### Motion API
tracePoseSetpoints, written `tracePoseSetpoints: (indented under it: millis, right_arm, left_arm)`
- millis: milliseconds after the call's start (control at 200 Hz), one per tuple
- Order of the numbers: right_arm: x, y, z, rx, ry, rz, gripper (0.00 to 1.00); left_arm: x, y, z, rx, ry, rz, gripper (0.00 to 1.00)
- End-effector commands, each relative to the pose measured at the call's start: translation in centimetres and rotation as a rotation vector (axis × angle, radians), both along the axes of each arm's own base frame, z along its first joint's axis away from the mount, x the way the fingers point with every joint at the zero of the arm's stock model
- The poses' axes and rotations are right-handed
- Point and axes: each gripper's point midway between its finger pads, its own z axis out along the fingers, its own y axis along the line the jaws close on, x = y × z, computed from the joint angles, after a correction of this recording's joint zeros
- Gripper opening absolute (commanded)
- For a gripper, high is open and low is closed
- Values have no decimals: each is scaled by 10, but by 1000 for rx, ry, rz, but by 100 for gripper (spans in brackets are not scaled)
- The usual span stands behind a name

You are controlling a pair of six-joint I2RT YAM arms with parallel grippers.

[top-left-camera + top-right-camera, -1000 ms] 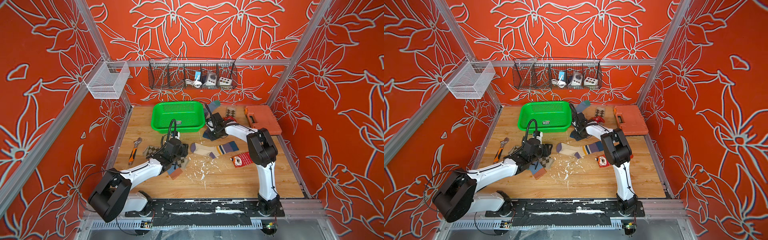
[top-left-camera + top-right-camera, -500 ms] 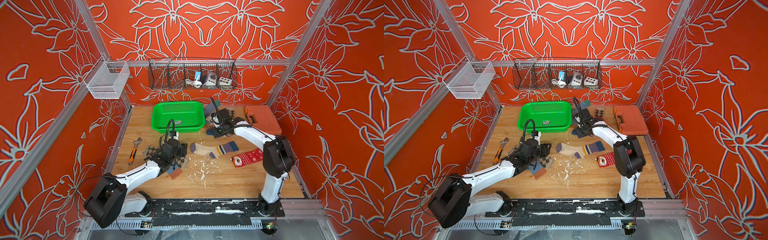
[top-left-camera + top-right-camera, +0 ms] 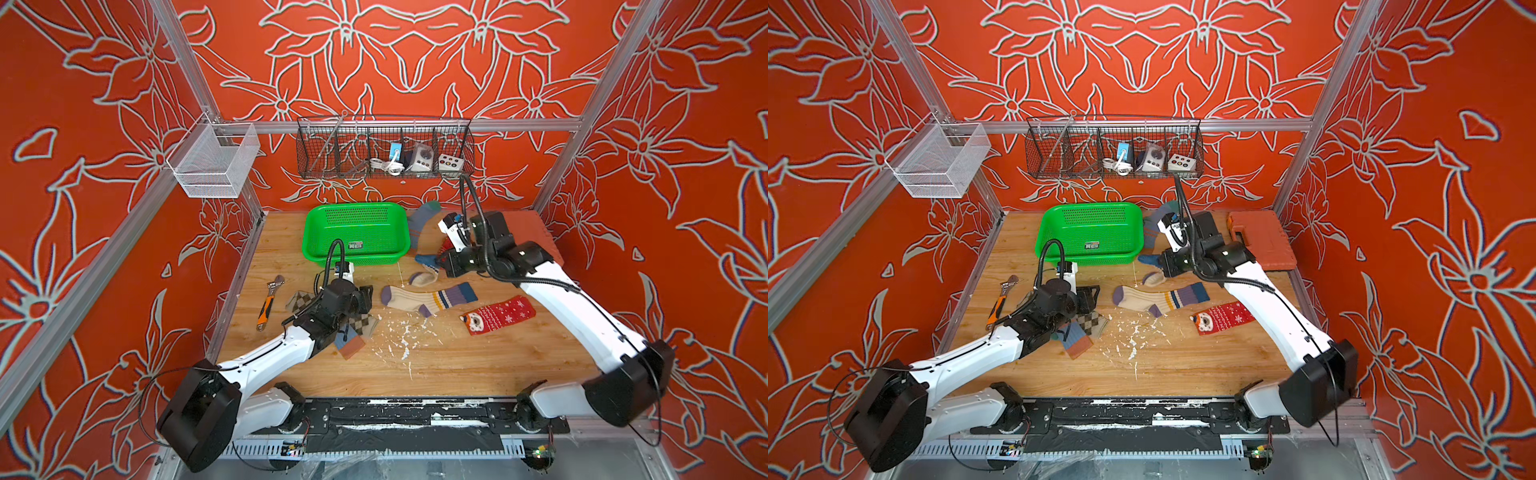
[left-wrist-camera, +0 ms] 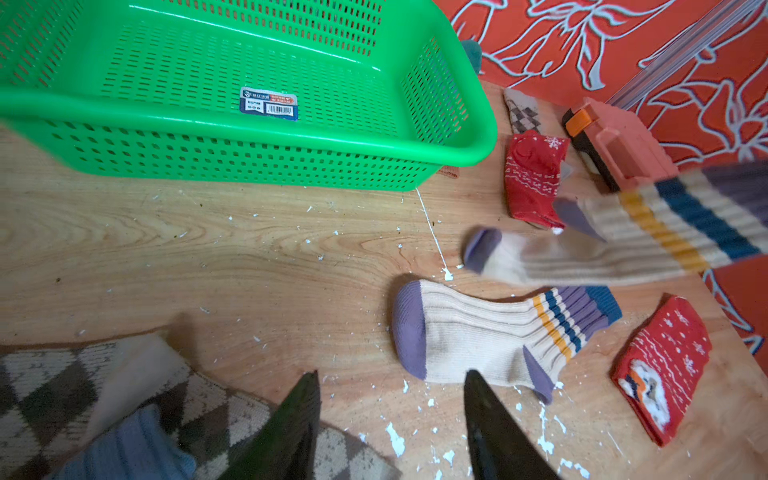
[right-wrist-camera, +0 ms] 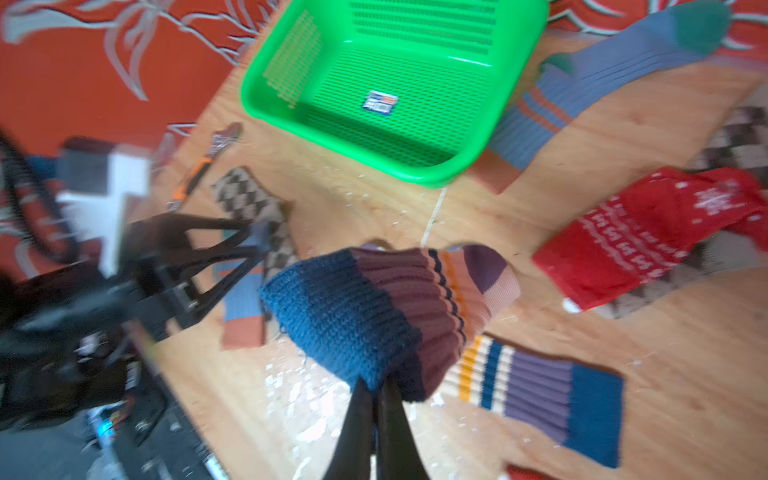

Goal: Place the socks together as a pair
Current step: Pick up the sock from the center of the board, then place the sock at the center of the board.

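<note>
The right gripper [image 5: 380, 388] is pinched shut on the navy cuff of one striped sock [image 5: 374, 307]. The sock hangs toe-low over the middle of the table [image 3: 457, 365], just beyond its mate [image 3: 428, 297], which lies flat there. Only a thin bunch of cuff is caught, so I'd worry the knit slips free on a quick swing. The trailing toe could also drag and rumple the mate instead of settling alongside it. Let go too far right and it lands on the red snowflake sock [image 3: 498, 313]. The left gripper [image 4: 390, 374], jaws apart and empty, hovers over the argyle sock [image 3: 365, 322] at the near left, close enough to get clipped by a wide sweep.
</note>
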Motion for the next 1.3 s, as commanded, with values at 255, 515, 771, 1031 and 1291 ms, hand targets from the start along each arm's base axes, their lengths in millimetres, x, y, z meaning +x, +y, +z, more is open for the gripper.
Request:
tracePoseSetpoints:
  millis: [255, 515, 771, 1031, 1291]
  right_arm:
    - [-96, 40, 56, 386, 101, 259, 0]
    - [-87, 53, 65, 435, 74, 302, 0]
    - [-49, 90, 71, 450, 95, 376, 0]
    - [-59, 124, 87, 488, 158, 531, 0]
    - [-102, 97, -21, 339, 305, 518, 0]
  left_arm:
    - [-14, 10, 1, -9, -4, 12, 55]
    - [-17, 14, 8, -20, -25, 24, 54]
    - [-23, 42, 25, -25, -105, 143, 53]
    - [-41, 84, 68, -115, -284, 291, 51]
    - [-45, 89, 68, -130, -306, 297, 52]
